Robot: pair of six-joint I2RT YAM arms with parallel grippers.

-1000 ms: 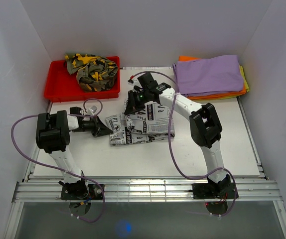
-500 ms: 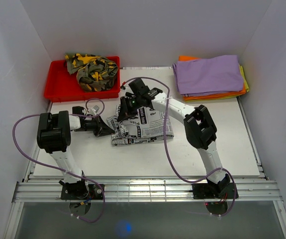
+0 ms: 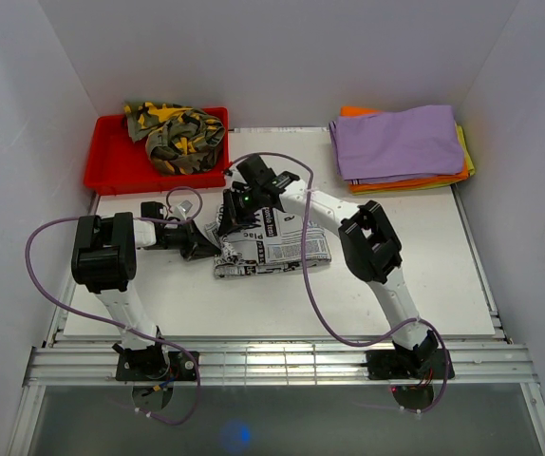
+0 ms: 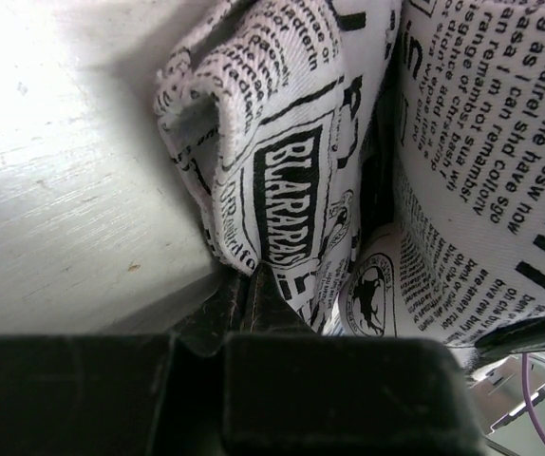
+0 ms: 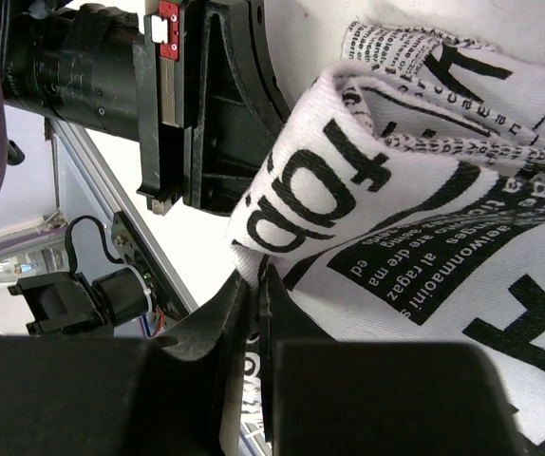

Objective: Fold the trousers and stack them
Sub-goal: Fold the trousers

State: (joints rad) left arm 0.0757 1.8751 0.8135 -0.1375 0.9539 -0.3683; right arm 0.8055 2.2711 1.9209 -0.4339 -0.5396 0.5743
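Note:
The newspaper-print trousers (image 3: 271, 249) lie folded on the white table, left of centre. My left gripper (image 3: 208, 249) is at their left edge and is shut on a fold of the cloth (image 4: 272, 171). My right gripper (image 3: 229, 215) is over their upper left corner and is shut on a cloth edge (image 5: 301, 204), holding it lifted. The left arm's body (image 5: 111, 85) shows close by in the right wrist view. Camouflage trousers (image 3: 176, 133) lie crumpled in the red tray (image 3: 106, 169).
A stack of folded purple and orange cloths (image 3: 401, 144) lies at the back right. The red tray stands at the back left. Purple cables (image 3: 306, 275) loop from both arms over the table.
My right gripper has carried the trousers' top edge leftward toward my left gripper, and the cloth has bunched more to the left. My left gripper has stayed in place.

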